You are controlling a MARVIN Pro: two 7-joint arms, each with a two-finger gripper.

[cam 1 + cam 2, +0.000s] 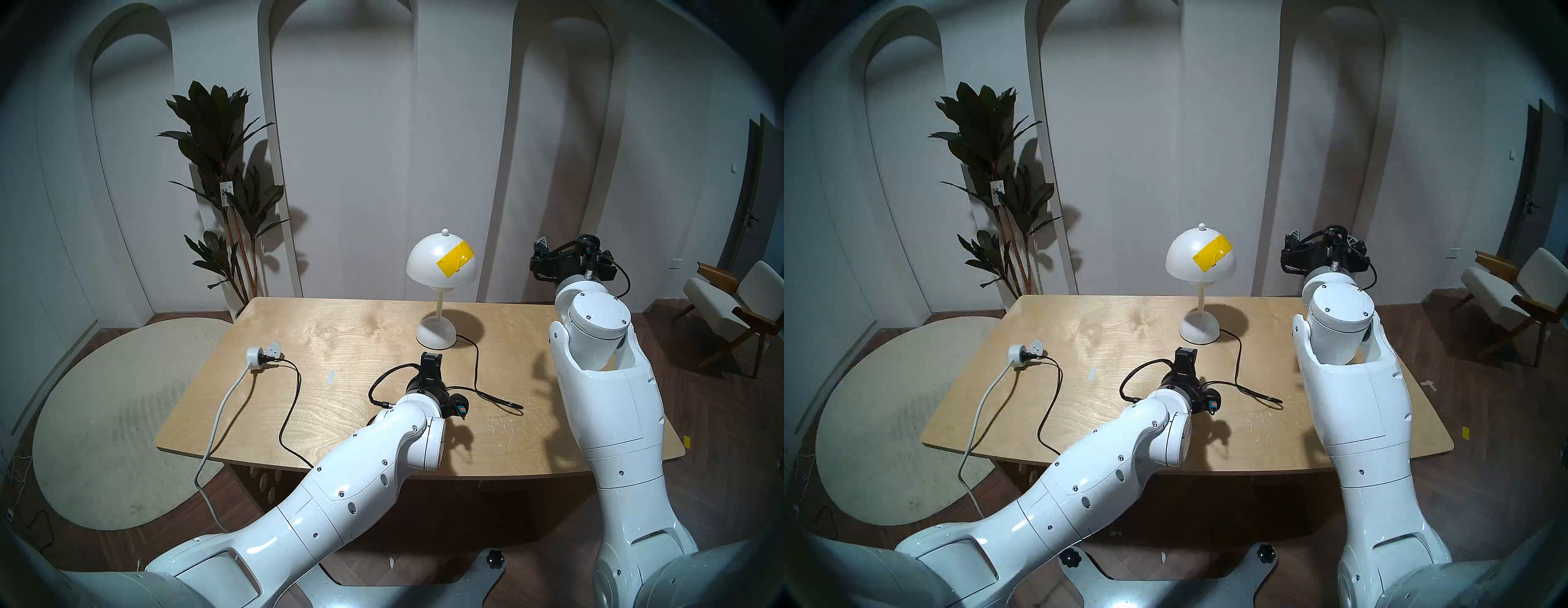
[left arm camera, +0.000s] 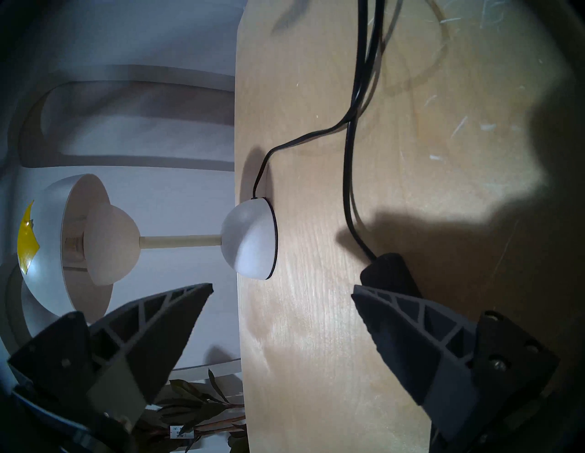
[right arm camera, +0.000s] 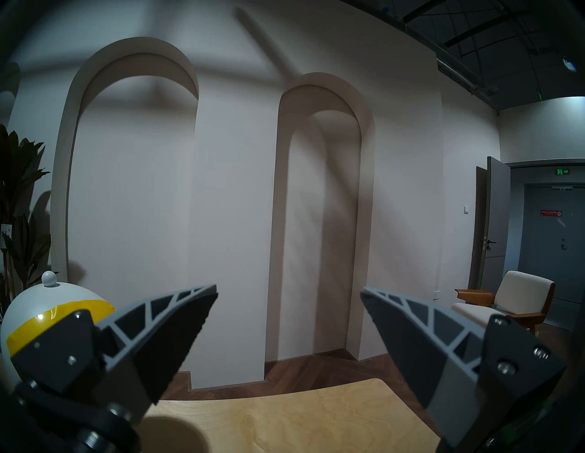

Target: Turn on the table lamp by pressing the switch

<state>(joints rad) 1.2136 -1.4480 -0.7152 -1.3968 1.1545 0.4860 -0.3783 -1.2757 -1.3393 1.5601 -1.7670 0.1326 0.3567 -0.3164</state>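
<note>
Switch (image 2: pixel 390 274) flat on table (image 2: pixel 316 316) | left claw (image 2: pixel 281 292) spread, lower finger over it

My table lamp (image 1: pixel 441 265) is white, with a yellow tape (image 1: pixel 455 263) rectangle slanting across its dome and a cream stem over a white base. Its cord (image 1: pixel 477 365) is black, as is the switch (image 2: pixel 390 273). The counter (image 1: pixel 339 339) under the lamp is pale wood with swirling grain. Left of the lamp, the round socket (image 1: pixel 259 354) is white with a grey cable (image 1: pixel 220 420). My left gripper (image 2: pixel 281 292) and right gripper (image 3: pixel 288 291) are dark grey, ribbed in lighter grey.

Pale scratched wooden table (image 1: pixel 322 331), glossy white lamp shade (image 1: pixel 424 259)
</note>
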